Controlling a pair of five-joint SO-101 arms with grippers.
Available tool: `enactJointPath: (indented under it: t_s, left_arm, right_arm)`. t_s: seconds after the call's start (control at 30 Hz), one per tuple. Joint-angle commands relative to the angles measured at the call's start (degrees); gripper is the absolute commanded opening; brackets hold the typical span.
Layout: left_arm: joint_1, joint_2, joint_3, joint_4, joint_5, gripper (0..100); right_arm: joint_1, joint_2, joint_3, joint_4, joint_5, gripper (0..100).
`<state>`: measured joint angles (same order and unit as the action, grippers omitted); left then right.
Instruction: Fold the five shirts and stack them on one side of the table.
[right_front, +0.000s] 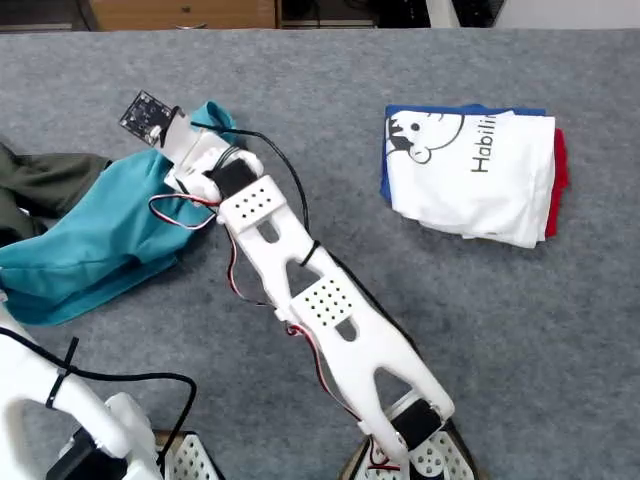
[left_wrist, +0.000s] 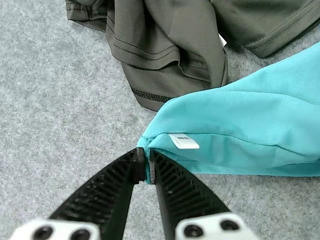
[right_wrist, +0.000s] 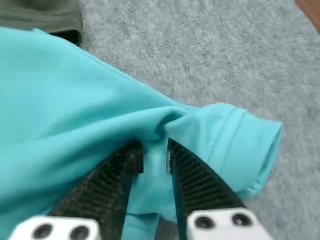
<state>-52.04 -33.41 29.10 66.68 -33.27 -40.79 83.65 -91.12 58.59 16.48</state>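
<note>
A teal shirt (right_front: 95, 240) lies crumpled at the table's left, partly over an olive shirt (right_front: 45, 180). My right gripper (right_front: 190, 162) rests on the teal shirt's far right part. In the right wrist view my right gripper (right_wrist: 155, 156) is part open over a raised fold of the teal shirt (right_wrist: 65, 100), beside a sleeve (right_wrist: 245, 145). My left gripper (left_wrist: 145, 162) is shut on a corner of the teal shirt (left_wrist: 250, 130), by a white label (left_wrist: 183, 142). The olive shirt (left_wrist: 170, 45) lies just beyond it. A folded stack (right_front: 470, 175), white on top of blue and red, sits at the far right.
The grey table cloth (right_front: 480, 330) is bare between the teal shirt and the folded stack and along the near right. The right arm (right_front: 320, 300) stretches diagonally across the middle. The left arm's base (right_front: 90, 430) stands at the near left corner.
</note>
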Motion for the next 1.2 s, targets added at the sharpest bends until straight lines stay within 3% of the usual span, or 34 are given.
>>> enactJointPath:
  t_s: [0.0,0.2,0.77,1.0,1.17]
  left_arm:
    - [-0.5,-0.5,-0.4,-0.8,0.6,2]
    - [-0.5,-0.1,-0.4,-0.9,0.6,2]
    - [-0.5,-0.2,-0.4,-0.9,0.6,2]
    - [-0.4,-0.5,-0.4,-0.9,0.7,2]
    - [-0.5,-0.1,-0.3,-0.7,0.7,2]
  right_arm:
    - [0.0,-2.0,-4.7,-2.0,-1.7,9.2]
    - [0.7,-11.6,-4.4,9.0,-9.9,9.4]
    - [2.7,-25.9,-4.0,44.0,-9.8,9.5]
    - [-0.6,-23.7,3.7,43.3,-7.5,9.5]
    - [-2.8,-19.4,8.0,36.4,-7.5,9.5]
